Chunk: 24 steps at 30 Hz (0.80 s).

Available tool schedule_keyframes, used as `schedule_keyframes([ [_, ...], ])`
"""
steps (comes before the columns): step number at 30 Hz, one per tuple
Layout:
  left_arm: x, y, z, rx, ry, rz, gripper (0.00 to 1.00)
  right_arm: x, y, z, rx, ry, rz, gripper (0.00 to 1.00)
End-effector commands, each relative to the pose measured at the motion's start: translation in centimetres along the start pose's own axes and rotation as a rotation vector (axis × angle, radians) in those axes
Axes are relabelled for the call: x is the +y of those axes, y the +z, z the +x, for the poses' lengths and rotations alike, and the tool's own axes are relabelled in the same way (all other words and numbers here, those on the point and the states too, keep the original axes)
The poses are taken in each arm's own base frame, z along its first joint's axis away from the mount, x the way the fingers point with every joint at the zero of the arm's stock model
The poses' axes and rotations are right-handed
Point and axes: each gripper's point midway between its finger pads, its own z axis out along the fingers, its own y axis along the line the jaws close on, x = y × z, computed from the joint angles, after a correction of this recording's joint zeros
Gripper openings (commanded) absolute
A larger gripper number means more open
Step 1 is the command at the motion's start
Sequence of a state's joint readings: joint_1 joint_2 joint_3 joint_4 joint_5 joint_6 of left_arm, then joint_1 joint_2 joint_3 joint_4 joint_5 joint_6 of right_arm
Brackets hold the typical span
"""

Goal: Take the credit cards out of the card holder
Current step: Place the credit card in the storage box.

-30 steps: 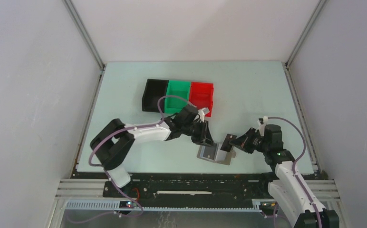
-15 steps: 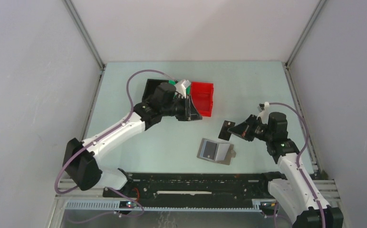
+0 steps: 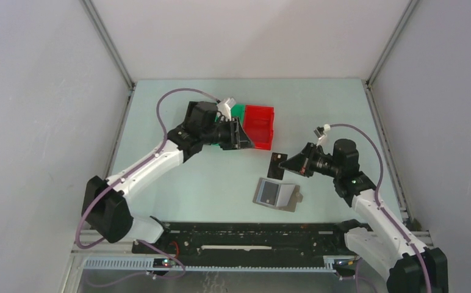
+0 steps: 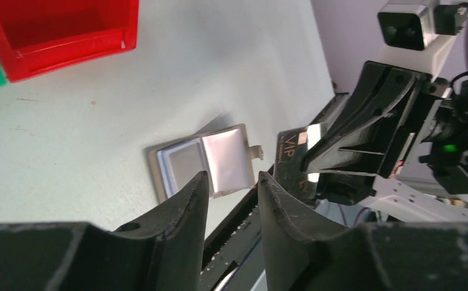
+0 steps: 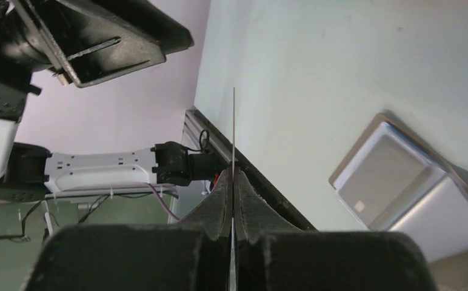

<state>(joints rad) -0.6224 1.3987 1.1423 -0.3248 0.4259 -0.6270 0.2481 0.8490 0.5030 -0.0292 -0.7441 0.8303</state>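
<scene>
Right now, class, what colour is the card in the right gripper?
The card is blackish with pale VIP lettering; clearest in the left wrist view.

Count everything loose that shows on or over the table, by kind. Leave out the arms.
Bins: 3, red bin, green bin and black bin
Wallet: 1, lying open
Card: 1 plainly seen, held by the right pincer
Total: 5

Wears white plastic shells (image 3: 151, 165) between black joint housings (image 3: 108, 210), trails looping purple cables (image 3: 158, 119), ends in matte black fingers (image 4: 180, 224), shows one green light (image 4: 447, 147).
</scene>
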Motion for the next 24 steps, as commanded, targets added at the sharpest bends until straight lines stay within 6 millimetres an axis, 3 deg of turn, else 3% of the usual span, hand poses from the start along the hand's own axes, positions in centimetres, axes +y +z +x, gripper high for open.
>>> schedule_keyframes([
  [1, -2.9, -0.9, -0.5, -0.020, -0.026, 0.180, 0.42, 4.8, 0.6, -1.4, -0.021, -0.096, -0.159, 0.00],
  [8, -4.9, -0.9, -0.6, -0.015, -0.097, 0.317, 0.47, 7.6, 2.9, -2.9, -0.043, -0.131, -0.257, 0.00],
  [13, -4.9, -1.1, -0.3, -0.012, -0.100, 0.328, 0.49, 8.4, 3.6, -3.2, -0.045, -0.133, -0.295, 0.00],
  [19, -5.9, -1.3, -0.1, -0.014, -0.156, 0.423, 0.44, 8.4, 4.5, -3.4, -0.043, -0.118, -0.297, 0.00],
  [24, -5.4, -0.9, 0.1, -0.012, -0.152, 0.407, 0.35, 8.8, 4.8, -3.0, -0.026, -0.127, -0.326, 0.00],
])
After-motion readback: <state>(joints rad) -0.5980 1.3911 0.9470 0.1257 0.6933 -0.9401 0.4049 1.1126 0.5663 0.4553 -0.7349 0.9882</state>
